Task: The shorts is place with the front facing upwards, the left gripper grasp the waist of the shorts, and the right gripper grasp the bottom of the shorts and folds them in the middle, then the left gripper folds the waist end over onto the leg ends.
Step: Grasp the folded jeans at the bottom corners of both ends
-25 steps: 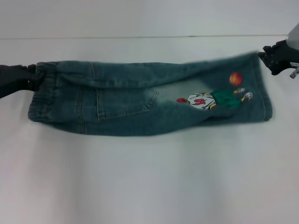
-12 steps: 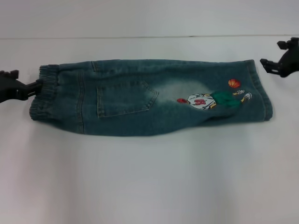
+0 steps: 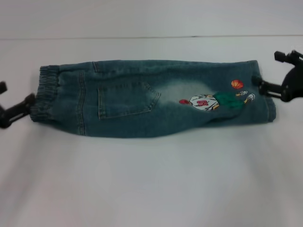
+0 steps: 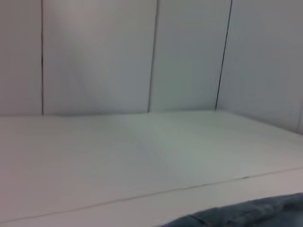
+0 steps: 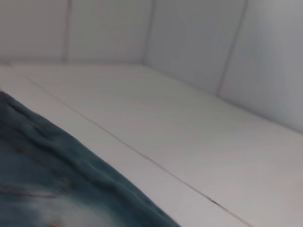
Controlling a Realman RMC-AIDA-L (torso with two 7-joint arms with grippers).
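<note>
The dark blue denim shorts (image 3: 123, 118) lie flat across the white table (image 3: 151, 189), folded lengthwise. The elastic waist (image 3: 45, 94) points left, and the leg ends (image 3: 262, 101) with the cartoon print (image 3: 213, 100) point right. My left gripper (image 3: 16, 93) stands open just off the waist, one fingertip close to the waistband and nothing held. At the leg ends my right gripper (image 3: 268, 71) is open too, its lower finger at the hem's edge. A strip of the shorts' denim (image 4: 246, 215) shows in the left wrist view and more of that denim (image 5: 47, 165) in the right wrist view.
White wall panels (image 4: 142, 56) rise behind the table. A thin seam (image 3: 142, 37) runs across the table's far part.
Both grippers have let go of the shorts, opened and drifted toward the table's near side. The shorts have settled flat.
</note>
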